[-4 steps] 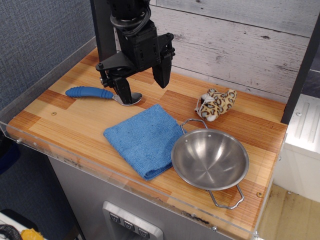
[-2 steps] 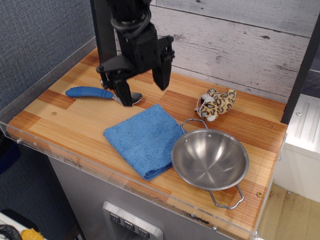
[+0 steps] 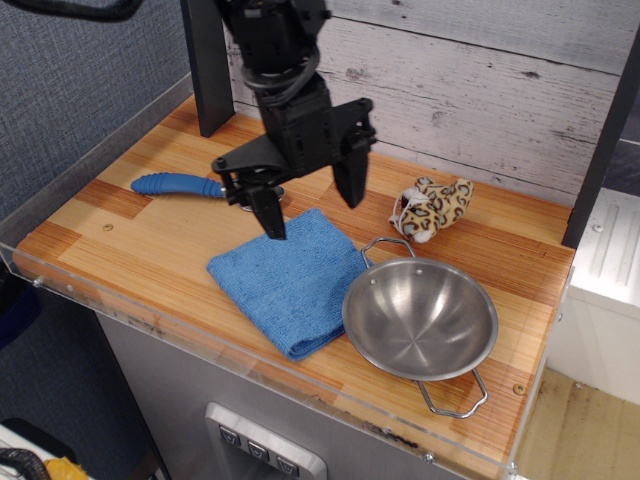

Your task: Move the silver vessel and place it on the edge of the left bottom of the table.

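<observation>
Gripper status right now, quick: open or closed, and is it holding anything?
Gripper: open, fingers spread wide, holding nothing, above the blue cloth; the silver vessel is untouched.

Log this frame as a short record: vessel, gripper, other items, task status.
vessel: silver vessel, upright and empty, at the table's front right, one wire handle next to the blue cloth
gripper: gripper, jaws open, empty, above the cloth's far corner
other items: blue-handled spoon at back left; leopard-print toy behind the vessel
task status: vessel not yet grasped or moved
</observation>
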Controlling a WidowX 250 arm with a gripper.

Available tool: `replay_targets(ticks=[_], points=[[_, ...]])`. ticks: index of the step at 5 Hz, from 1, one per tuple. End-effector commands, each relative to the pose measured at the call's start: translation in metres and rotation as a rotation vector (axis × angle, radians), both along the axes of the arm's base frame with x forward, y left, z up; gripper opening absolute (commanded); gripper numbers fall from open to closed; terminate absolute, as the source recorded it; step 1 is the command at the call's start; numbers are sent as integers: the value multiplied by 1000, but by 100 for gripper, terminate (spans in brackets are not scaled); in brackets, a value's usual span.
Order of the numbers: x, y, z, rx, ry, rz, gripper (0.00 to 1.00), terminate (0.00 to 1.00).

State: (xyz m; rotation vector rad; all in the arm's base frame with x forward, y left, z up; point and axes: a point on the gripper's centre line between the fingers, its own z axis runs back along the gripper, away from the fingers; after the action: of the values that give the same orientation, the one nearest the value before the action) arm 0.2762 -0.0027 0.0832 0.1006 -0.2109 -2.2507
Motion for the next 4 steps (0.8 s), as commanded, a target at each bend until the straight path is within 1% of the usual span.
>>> replay_targets(ticks=[1, 2, 3, 4], points=[[-12, -22, -10, 28, -51, -213, 100, 0], [-15, -25, -21, -23, -51, -242, 100, 0], [-13, -29, -40, -28, -14, -270, 100, 0], [-9, -34, -51, -40, -24, -289, 100, 0]])
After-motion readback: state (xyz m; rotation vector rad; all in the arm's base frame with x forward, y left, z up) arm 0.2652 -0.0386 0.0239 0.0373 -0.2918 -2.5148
